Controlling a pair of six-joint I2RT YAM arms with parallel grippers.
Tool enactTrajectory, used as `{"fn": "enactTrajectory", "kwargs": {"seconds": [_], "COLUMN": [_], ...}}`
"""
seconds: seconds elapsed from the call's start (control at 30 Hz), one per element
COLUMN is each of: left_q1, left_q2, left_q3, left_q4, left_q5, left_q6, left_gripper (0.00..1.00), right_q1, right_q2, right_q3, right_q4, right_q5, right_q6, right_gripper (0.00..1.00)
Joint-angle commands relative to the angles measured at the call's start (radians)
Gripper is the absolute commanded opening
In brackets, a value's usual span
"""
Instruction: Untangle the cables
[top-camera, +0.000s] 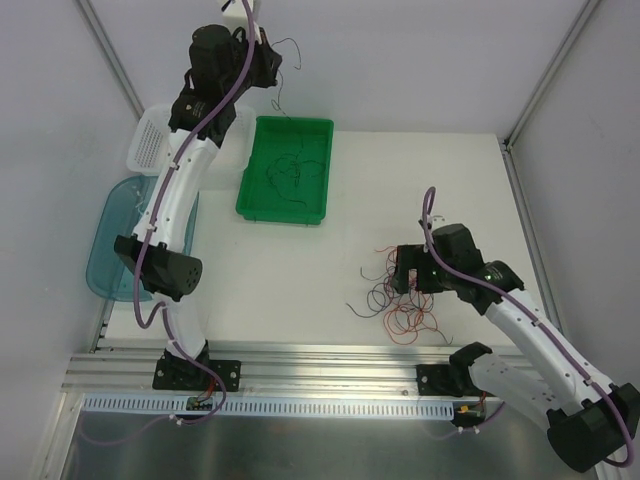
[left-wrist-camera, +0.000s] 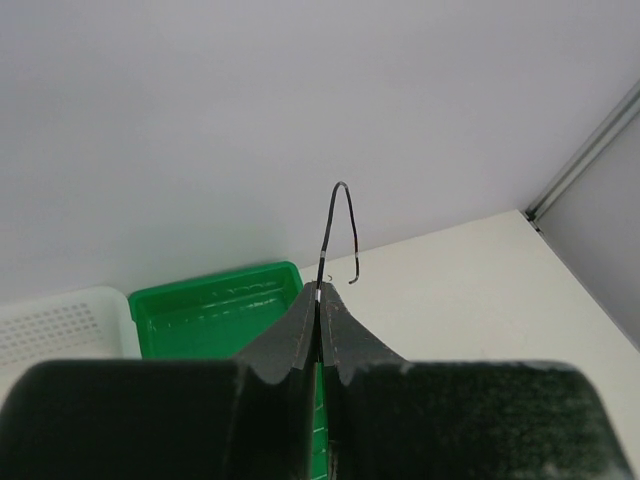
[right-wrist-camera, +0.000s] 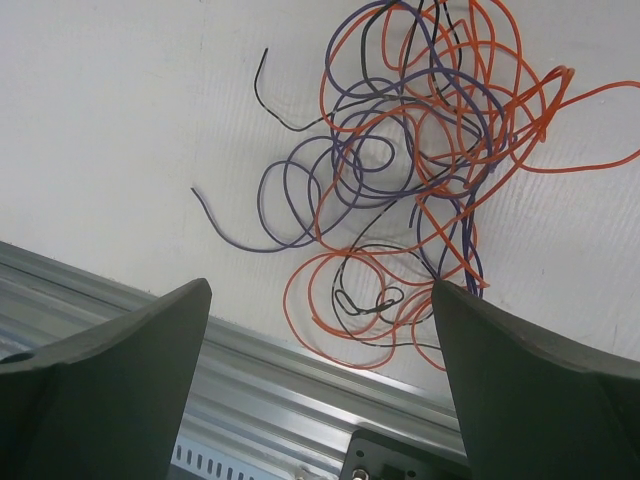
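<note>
Enclosing room: pale grey wall panels on aluminium corner posts (top-camera: 113, 60) shut in the back and both sides.
Counter: a white counter (top-camera: 330, 260), flat and matt, runs to the back wall and the right-hand panel.
Near edge: a ribbed aluminium rail (top-camera: 330, 365) carries both arm bases.
Left arm (top-camera: 180, 190): reaches up and back, crossing above the left-side containers and hiding part of each.
Right arm (top-camera: 530, 330): bends low over the front right of the counter.
Blue tray (top-camera: 100, 250): translucent, at the counter's left edge, partly under the left arm.
Green tray (top-camera: 244, 195): rectangular, at the back centre; a few dark cables (top-camera: 285, 172) lie curled inside it.
White basket (top-camera: 148, 150): perforated, behind the blue tray and just left of the green tray.
Cable tangle (right-wrist-camera: 420, 150): red-orange, purple and black loops knotted together on the counter near the rail, at the front right.
Right end effector (right-wrist-camera: 320, 287): fingers spread wide just above the tangle, gripping nothing.
Left end effector (left-wrist-camera: 322, 305): fingers pressed together, pinching a single black cable (left-wrist-camera: 330, 225).
Black cable: lifted high above the green tray; one end arches over the fingertips, and the rest hangs down toward the tray.
</note>
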Motion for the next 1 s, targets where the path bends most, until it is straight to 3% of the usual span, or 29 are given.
{"fn": "enactTrajectory", "kwargs": {"seconds": [0.0, 0.2, 0.37, 0.43, 0.5, 0.6, 0.63, 0.7, 0.87, 0.97], "left_q1": [0.025, 0.045, 0.066, 0.065, 0.066, 0.062, 0.057, 0.027, -0.088, -0.191], "left_q2": [0.036, 0.191, 0.272, 0.261, 0.209, 0.088, 0.049, -0.074, -0.379, -0.540], "left_q3": [-0.043, -0.138, -0.233, -0.295, -0.366, -0.440, -0.495, -0.559, -0.838, -1.009], "left_q4": [0.112, 0.131, 0.128, 0.128, 0.128, 0.126, 0.126, 0.122, 0.109, 0.100], "left_q5": [0.021, -0.027, 0.065, 0.070, 0.038, 0.047, 0.053, 0.062, 0.081, 0.067], "left_q6": [-0.051, -0.048, -0.085, -0.088, -0.089, -0.100, -0.103, -0.099, -0.103, -0.131], "left_gripper": [0.00, 0.00, 0.02, 0.29, 0.64, 0.80, 0.93, 0.99, 0.99, 0.99], "right_q1": [0.005, 0.005, 0.005, 0.006, 0.005, 0.005, 0.002, -0.007, -0.067, -0.089], "right_q2": [0.014, 0.019, 0.016, 0.014, 0.013, 0.022, 0.027, 0.046, 0.089, 0.129], "right_q3": [-0.002, -0.007, -0.014, -0.016, -0.016, -0.007, -0.005, -0.007, -0.030, -0.054], "right_q4": [0.044, 0.048, 0.035, 0.032, 0.022, -0.005, -0.013, -0.036, -0.007, 0.042], "right_q5": [-0.022, -0.037, -0.017, -0.011, 0.014, 0.107, 0.135, 0.198, 0.167, 0.164], "right_q6": [-0.018, -0.022, -0.023, -0.025, -0.032, -0.035, -0.028, -0.011, 0.021, 0.032], "right_gripper": [0.97, 0.97, 0.97, 0.97, 0.97, 0.97, 0.97, 0.97, 0.99, 0.94]}}
